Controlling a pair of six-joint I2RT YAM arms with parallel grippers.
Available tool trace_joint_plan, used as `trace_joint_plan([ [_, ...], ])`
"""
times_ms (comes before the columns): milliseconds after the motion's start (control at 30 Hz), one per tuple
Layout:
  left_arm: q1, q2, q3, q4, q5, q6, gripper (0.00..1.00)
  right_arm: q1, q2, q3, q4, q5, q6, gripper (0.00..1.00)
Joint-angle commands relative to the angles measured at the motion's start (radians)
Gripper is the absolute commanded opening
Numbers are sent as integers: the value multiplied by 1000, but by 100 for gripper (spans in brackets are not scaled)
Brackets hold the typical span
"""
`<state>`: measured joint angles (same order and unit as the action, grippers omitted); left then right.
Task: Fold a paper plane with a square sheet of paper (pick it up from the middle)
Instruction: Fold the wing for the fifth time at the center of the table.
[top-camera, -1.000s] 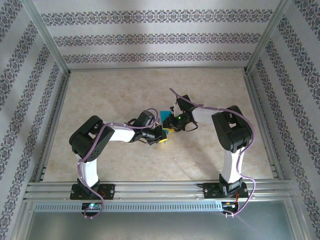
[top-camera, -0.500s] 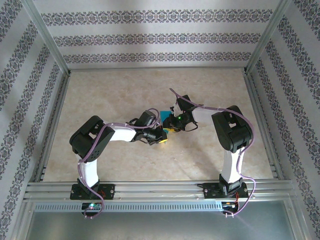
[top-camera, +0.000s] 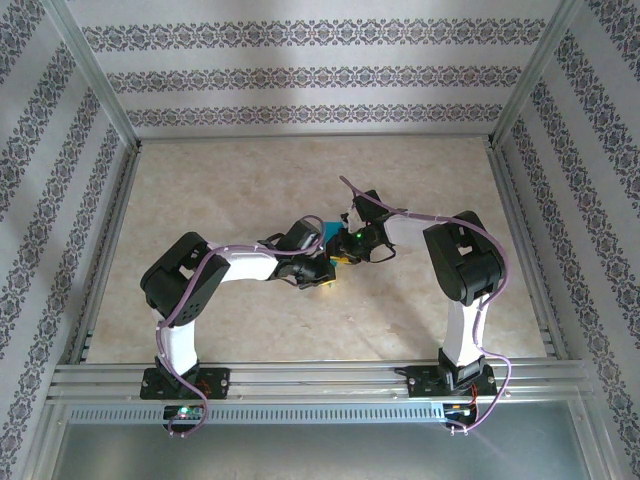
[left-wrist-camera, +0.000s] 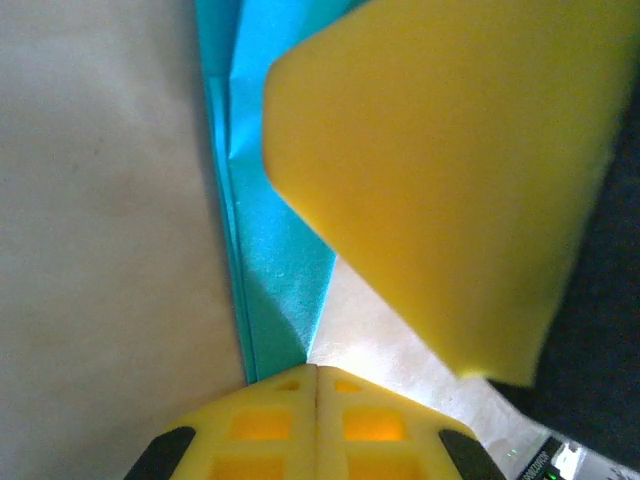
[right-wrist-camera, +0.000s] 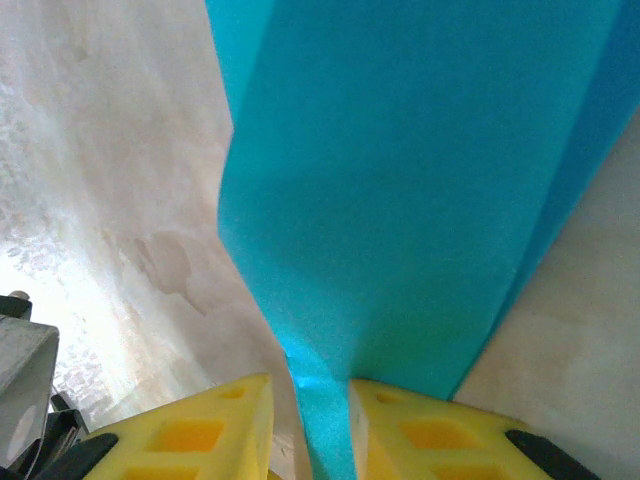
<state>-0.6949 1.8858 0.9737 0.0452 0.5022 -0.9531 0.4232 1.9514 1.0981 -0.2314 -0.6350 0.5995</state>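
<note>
paper: a thin teal-blue sheet of paper (top-camera: 330, 231), folded, lies just right of the centre of the top view, between the two grippers.
paper, left wrist view: the paper (left-wrist-camera: 272, 290) runs as a narrow layered strip from the top edge down to the yellow fingers at the bottom, with a crease along its left side.
paper, right wrist view: the paper (right-wrist-camera: 400, 200) spreads across the upper middle and right, narrowing towards the bottom.
right gripper: the right gripper (right-wrist-camera: 310, 400) is part open around the paper, which passes between its two yellow fingers; in the top view it (top-camera: 343, 256) sits just below the paper.
left gripper: the left gripper (left-wrist-camera: 317, 385) has its fingers pressed together, no gap at the seam; the paper's lower end meets the left-hand finger, and i cannot tell if any is caught. in the top view it (top-camera: 325, 281) is below the paper.
yellow shape: a broad blurred yellow shape (left-wrist-camera: 450, 170) covers the paper's upper right.
table: a beige marbled tabletop (top-camera: 240, 180) lies beneath.
</note>
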Motion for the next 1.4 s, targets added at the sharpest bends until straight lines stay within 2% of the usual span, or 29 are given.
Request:
trace_joint_plan([
  [0, -36, -22, -45, -126, -6, 15, 2, 0, 65, -20, -59, 118, 14, 32],
  [300, -46, -135, -147, 6, 14, -17, 2, -6, 66, -25, -53, 121, 14, 32],
  [500, -24, -209, -124, 59, -63, -13, 3, -8, 72, -26, -50, 120, 15, 32],
  [800, 5, -94, -85, 189, -28, -59, 0, -9, 69, -26, -46, 112, 17, 32],
  [1100, 8, -62, -72, 140, -101, -36, 0, -11, 64, -27, -44, 107, 19, 32],
  [1367, 8, -34, -80, 126, -91, -42, 0, -11, 60, -26, -43, 102, 22, 32],
])
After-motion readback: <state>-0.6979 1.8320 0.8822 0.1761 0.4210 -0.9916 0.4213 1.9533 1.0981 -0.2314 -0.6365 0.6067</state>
